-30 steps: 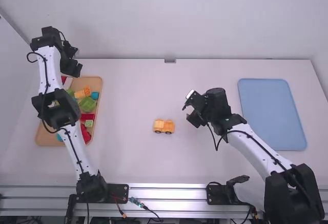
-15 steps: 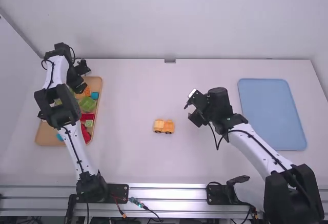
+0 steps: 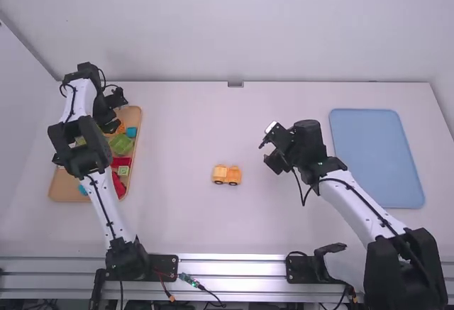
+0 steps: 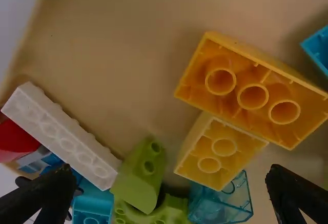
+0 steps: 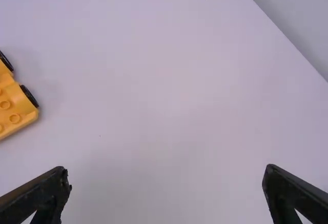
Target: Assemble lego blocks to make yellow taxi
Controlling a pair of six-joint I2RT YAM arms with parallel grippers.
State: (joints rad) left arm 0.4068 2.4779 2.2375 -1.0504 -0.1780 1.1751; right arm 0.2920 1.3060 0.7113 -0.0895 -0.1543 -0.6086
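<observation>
Across the white bench point(image 3: 184, 228), a blue tray point(image 3: 376, 157) is lying at right, a tan tray point(image 3: 65, 191) at left. My left gripper point(image 3: 115, 113) is hovering over the tan tray, fingers spread; my right gripper point(image 3: 269, 155) is hanging above the bench, fingers parted. The yellow wheeled base point(image 3: 227, 175) is standing between the trays. An orange-yellow block point(image 4: 241, 106) and a smaller yellow block point(image 4: 230, 165) are lying underside-up in the tan tray.

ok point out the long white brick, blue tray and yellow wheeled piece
White brick point(image 4: 64, 137), left wrist view, middle of long face.
Blue tray point(image 3: 376, 157), high view, bare surface.
Wheeled piece point(image 3: 230, 174), high view, body above wheels.
</observation>
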